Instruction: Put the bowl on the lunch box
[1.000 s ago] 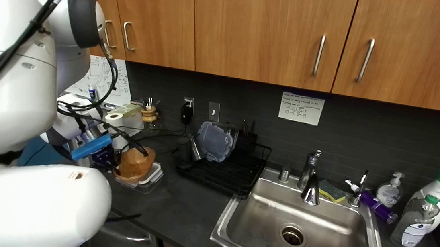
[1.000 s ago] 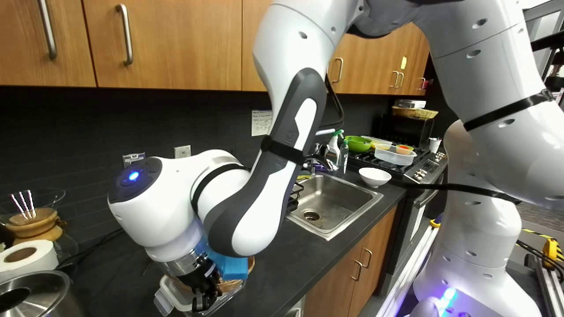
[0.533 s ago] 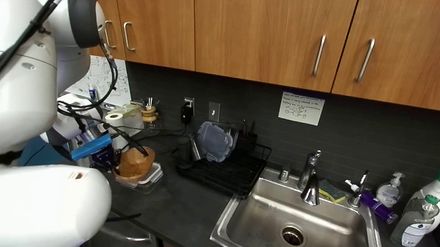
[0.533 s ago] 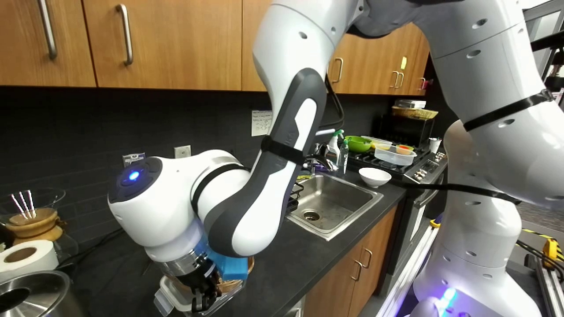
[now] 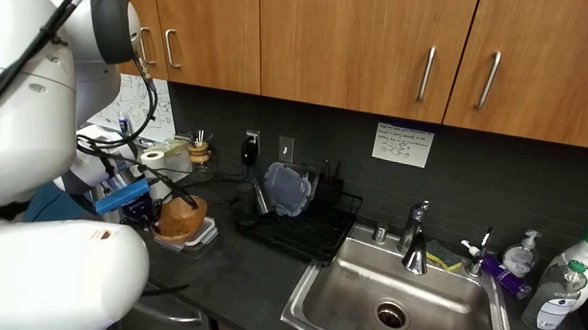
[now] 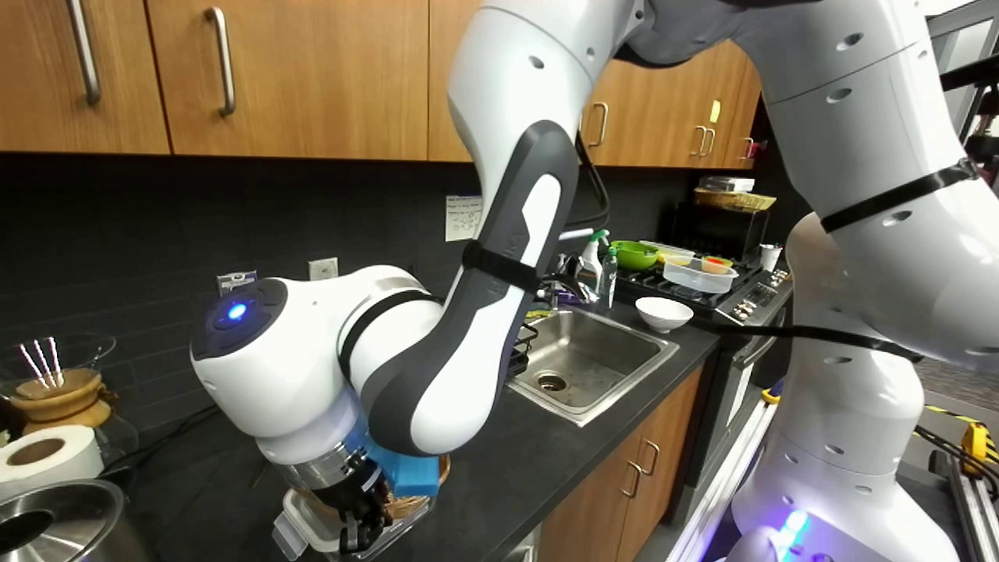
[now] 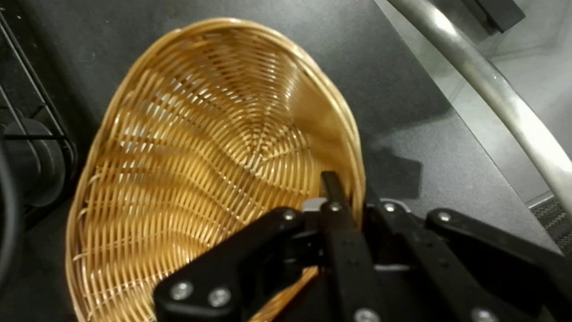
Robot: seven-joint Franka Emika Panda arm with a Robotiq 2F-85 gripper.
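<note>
Over the dark table [image 5: 239,284], the tilted bowl [image 7: 210,147], rim pinched between the fingers [image 7: 334,190], extends left of them in the wrist view, overlapping the lunch box [image 5: 206,233] in both exterior views, bowl-to-box contact undetermined.

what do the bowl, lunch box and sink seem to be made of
Bowl: woven wicker, perhaps rattan or a plastic imitation, with a glossy finish; interlaced strands shine in the wrist view.
Lunch box: probably smooth plastic; it looks whitish and partly see-through.
Sink: likely stainless steel, satin finish; grey metal with soft, blurred reflections.
</note>
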